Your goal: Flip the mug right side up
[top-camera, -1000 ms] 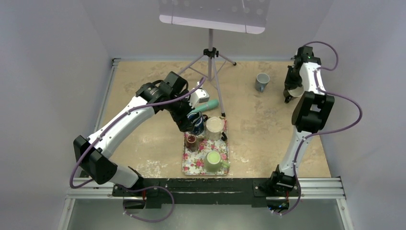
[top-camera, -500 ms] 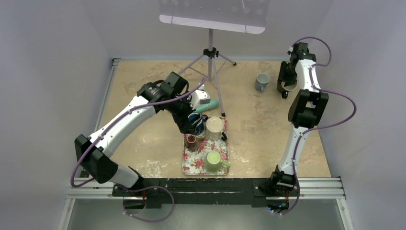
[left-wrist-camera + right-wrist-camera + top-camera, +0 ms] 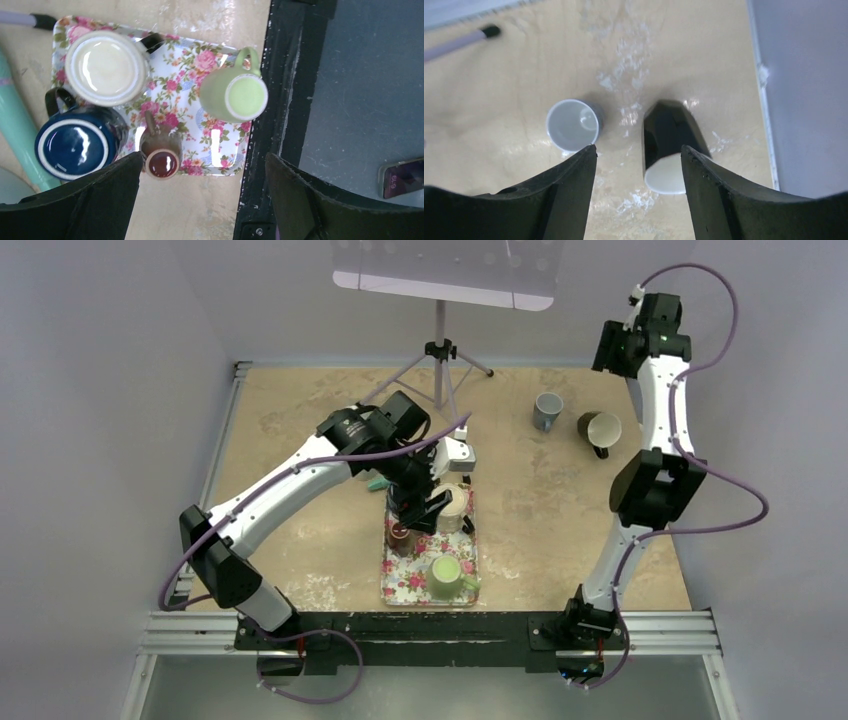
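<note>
Seemingly tipped on its side at far right beside the grey mug [image 3: 572,125], the dark mug [image 3: 671,130] lies below the right gripper [image 3: 638,150], whose jaws are spread to straddle it, while the left gripper [image 3: 204,157], also spread, hovers over the tray [image 3: 175,90].

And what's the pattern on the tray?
Pink roses with green leaves on white, all over the tray. It shows best in the left wrist view.
</note>
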Controlling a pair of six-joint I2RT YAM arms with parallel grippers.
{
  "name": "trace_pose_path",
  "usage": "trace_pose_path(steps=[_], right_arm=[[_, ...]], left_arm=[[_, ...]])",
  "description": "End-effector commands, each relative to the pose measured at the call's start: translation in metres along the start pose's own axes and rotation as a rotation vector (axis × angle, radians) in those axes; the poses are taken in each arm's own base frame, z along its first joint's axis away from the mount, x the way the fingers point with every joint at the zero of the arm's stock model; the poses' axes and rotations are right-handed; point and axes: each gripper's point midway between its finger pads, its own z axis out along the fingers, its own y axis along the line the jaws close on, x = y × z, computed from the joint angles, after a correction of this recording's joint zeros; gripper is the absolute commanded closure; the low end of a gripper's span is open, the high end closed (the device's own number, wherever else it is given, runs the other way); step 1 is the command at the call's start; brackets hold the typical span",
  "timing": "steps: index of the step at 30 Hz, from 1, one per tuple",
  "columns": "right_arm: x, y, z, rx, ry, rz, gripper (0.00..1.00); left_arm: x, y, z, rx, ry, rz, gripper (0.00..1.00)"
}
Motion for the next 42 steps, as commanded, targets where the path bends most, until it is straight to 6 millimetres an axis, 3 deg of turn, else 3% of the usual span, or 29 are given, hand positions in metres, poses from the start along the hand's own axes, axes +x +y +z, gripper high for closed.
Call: trace_pose_path(steps=[1,3,5,9,13,19,26,29,37,42], right_arm=[[-0.001,-0.004,0.004,0.013,-0.038,-0.025,0.37],[0.033,-0.007,0.012,0.025,0.091,-0.013,0.41],[0.037,-0.005,0.000,0.026,0.053,0.007,0.41],[0.028,-0.001,-0.051,0.021,-0.089,0.094,0.38],[0.063,0.016,-0.078,-0.042,-0.076,0.168,0.37],[0.142,0.043,-0.082,-0.124,-0.064,0.369,0.43],[0.184,0.060,-0.076,-0.182,-0.119,0.608,0.43],[0.189,0.057,-0.066,-0.173,-0.143,0.680,0.40],[0.176,0.055,-0.015,-0.133,-0.152,0.713,0.39],[0.165,0.050,-0.005,-0.100,-0.163,0.734,0.40]], left_arm=[[-0.025,-0.009,-0.005,0.048,-0.055,0.034,0.06],[-0.022,-0.008,-0.007,0.037,-0.050,0.034,0.06],[-0.016,-0.011,-0.008,0.038,-0.050,0.047,0.05],[-0.014,-0.010,-0.007,0.030,-0.051,0.049,0.05],[-0.017,-0.006,-0.007,0.013,-0.058,0.039,0.05],[-0.018,-0.008,-0.011,0.001,-0.073,0.040,0.05],[-0.014,-0.012,-0.010,0.011,-0.081,0.032,0.06],[-0.015,-0.013,-0.011,0.012,-0.087,0.033,0.05],[-0.016,-0.014,-0.015,0.005,-0.096,0.038,0.06],[-0.013,-0.014,-0.017,-0.004,-0.090,0.047,0.05]])
